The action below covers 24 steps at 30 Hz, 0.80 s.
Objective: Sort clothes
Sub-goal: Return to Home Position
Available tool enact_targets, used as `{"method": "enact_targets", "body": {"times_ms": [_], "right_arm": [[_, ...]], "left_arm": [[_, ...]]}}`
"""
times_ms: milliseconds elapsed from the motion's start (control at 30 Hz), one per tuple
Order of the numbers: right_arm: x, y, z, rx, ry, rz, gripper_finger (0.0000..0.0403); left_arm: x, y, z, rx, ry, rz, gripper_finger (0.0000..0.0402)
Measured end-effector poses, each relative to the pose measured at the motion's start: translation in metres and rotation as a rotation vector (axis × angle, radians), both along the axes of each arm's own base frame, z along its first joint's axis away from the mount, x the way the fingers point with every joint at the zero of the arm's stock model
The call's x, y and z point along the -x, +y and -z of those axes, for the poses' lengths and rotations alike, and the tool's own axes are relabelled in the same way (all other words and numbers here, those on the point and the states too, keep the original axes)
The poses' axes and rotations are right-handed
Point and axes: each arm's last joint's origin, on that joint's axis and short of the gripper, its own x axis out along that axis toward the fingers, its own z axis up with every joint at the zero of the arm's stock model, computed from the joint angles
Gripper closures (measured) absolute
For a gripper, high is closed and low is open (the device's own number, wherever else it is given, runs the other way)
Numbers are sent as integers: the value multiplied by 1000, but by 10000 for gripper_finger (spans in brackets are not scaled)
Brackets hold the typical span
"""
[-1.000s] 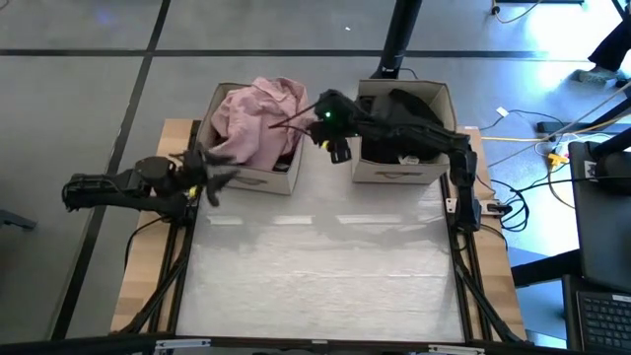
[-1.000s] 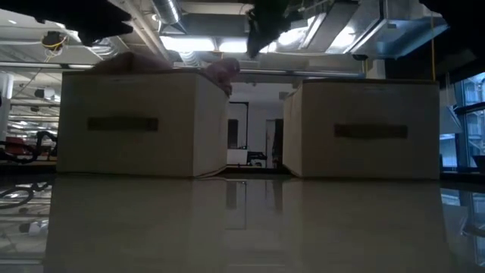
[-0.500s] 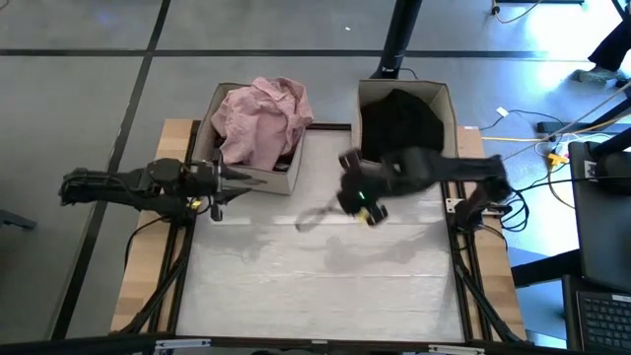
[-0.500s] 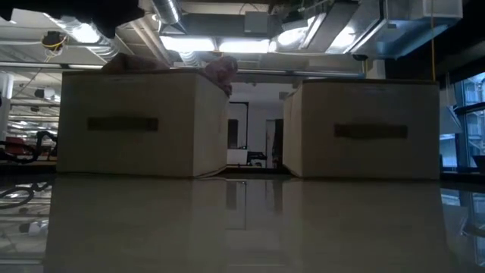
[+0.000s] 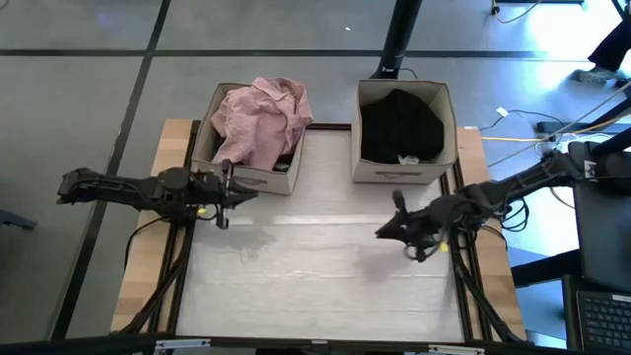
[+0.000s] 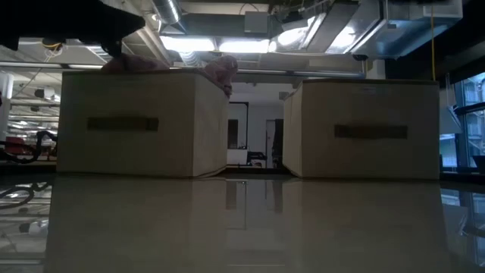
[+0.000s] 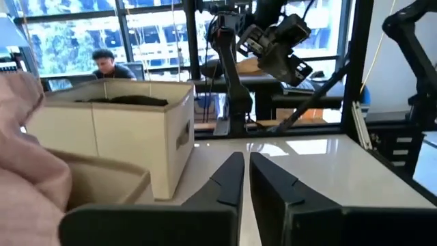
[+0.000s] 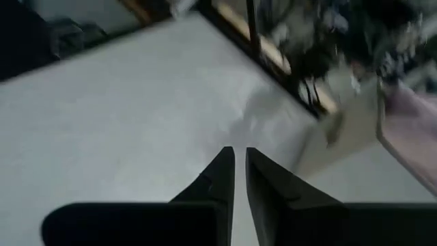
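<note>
Above tabletop (image 5: 315,276) — left pincer (image 7: 244,160) clenched, beside left box (image 5: 281,182) front edge | right pincer (image 8: 239,152) clenched, right of centre

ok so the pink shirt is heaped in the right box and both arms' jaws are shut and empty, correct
No: the pink shirt is heaped in the left box, as the high view shows; the right box holds black clothes. Both arms' jaws are indeed shut and empty.

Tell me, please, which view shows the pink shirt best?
High view: the whole pink shirt, heaped in the left box. Low view: only its top. Left wrist: a blurred edge. Right wrist: nothing clear.
</note>
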Motion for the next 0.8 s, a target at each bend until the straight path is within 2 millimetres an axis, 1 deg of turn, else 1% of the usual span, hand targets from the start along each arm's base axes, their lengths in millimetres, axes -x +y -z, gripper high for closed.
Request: {"method": "enact_targets", "body": {"times_ms": [133,200,300,400,567,700,800], "right_arm": [[25,-18,40,-42,-104,-32,362],[36,-26,54,-63,-149,-41,362],[50,-37,64,-93,-237,-33,366],[61,-46,69,-112,-289,-32,378],[70,-54,84,-105,-311,-6,398],[74,-55,98,-69,-365,1,395],[77,-56,109,-61,-372,28,390]], "left_arm": [[0,0,7,2,18,0,391],[0,0,10,2,19,0,394],[0,0,15,11,-5,0,399],[2,0,19,16,-18,1,401],[6,0,28,42,-43,2,401],[10,1,34,57,-66,3,401],[13,1,41,73,-70,4,401]]}}
